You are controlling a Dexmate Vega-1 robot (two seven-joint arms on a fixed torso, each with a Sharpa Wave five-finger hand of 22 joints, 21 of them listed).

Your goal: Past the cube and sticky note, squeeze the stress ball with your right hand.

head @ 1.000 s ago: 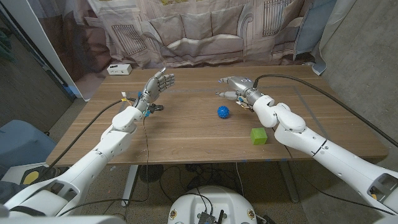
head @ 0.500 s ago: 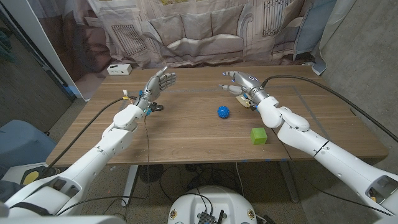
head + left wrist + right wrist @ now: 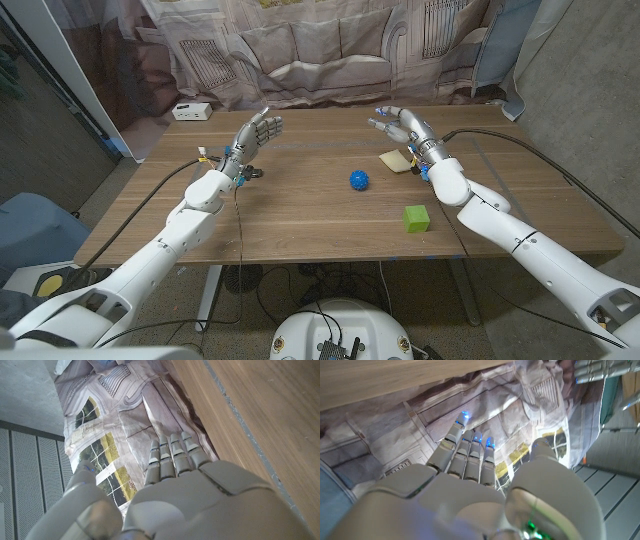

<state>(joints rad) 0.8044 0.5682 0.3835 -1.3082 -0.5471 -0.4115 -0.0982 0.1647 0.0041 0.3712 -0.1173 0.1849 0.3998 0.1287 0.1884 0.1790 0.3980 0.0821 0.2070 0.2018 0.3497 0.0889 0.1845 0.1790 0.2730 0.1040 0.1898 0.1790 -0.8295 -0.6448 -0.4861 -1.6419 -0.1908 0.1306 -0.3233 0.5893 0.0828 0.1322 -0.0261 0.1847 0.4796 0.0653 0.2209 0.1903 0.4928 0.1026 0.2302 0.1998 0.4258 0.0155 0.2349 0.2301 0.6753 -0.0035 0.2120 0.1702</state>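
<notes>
**A:** Reaching is what's needed here, I'd say. The right hand [image 3: 398,124] is raised over the far side of the wooden table [image 3: 300,215], fingers spread, nothing held. The blue spiky stress ball [image 3: 359,180] sits mid-table, nearer the robot than that hand, with the sticky note [image 3: 395,159] between them. The hand should be brought back over the ball, lowered with the fingers kept apart, then closed evenly around it so it isn't knocked rolling.

**B:** Agreed. And the count?

**A:** One ball, one yellow note, one green cube [image 3: 416,218], one white box [image 3: 191,111] at the far left edge. The left hand [image 3: 252,136] is held up, open, empty.
</notes>
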